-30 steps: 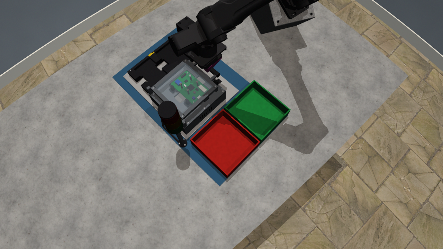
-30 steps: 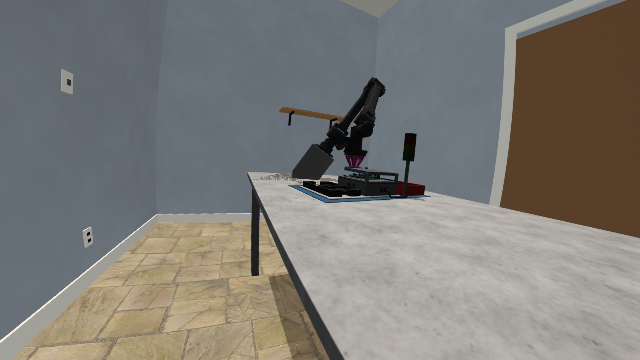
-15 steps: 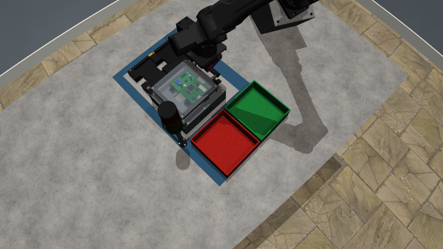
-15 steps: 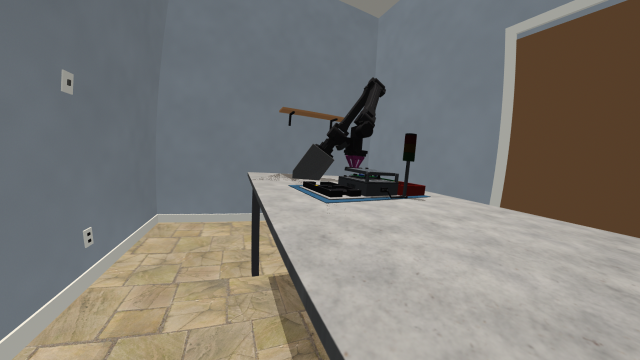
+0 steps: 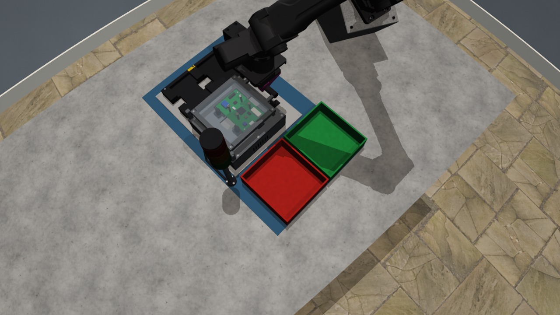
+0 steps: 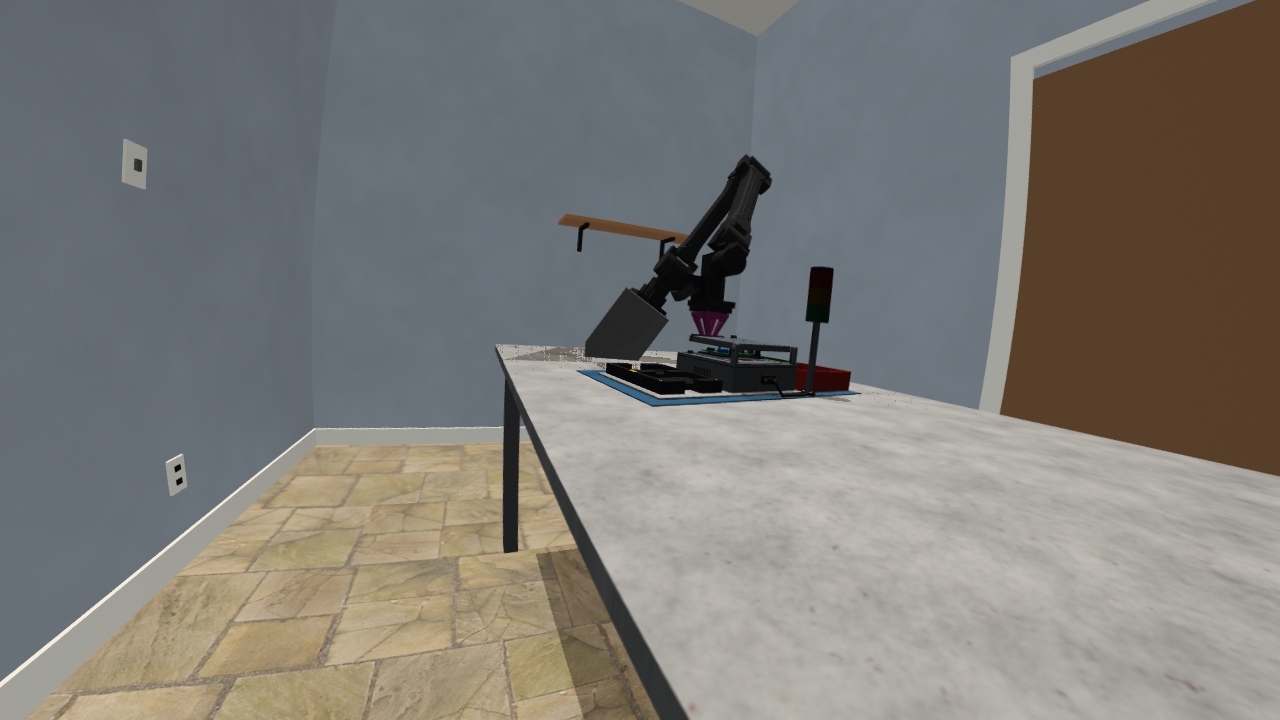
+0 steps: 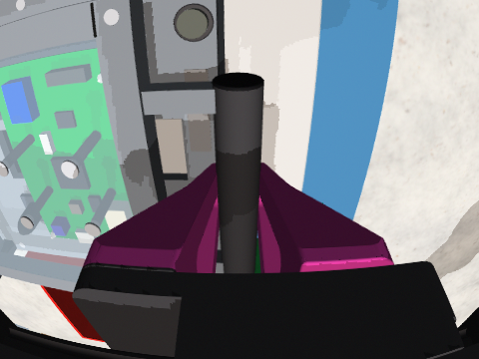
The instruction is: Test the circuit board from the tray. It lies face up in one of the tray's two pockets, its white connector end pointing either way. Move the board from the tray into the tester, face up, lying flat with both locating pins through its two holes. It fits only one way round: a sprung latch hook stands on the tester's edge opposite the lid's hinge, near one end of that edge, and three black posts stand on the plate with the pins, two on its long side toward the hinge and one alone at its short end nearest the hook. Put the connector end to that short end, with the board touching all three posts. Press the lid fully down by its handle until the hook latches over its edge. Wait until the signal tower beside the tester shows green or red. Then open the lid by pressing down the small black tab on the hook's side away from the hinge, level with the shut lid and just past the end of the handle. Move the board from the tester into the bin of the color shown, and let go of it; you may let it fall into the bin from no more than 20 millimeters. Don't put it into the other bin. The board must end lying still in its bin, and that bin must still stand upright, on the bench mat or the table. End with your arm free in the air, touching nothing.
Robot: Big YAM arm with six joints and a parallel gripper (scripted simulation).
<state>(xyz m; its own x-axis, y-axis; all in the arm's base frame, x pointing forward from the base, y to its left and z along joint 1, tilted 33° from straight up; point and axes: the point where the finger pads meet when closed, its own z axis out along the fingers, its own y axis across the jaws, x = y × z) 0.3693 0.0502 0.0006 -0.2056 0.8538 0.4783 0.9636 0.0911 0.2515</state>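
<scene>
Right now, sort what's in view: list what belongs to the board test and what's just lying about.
Job:
- circuit board under the tester's clear lid
- lid handle, clamped in the gripper jaws
- signal tower, no bright light showing
- tray
- red bin, green bin
- blue bench mat

Lying about:
- wall shelf
- door

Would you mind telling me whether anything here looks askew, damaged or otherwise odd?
Nothing stands out. The board lies under the tester's clear lid, the gripper is shut on the lid's handle, and both bins stand upright.
</scene>
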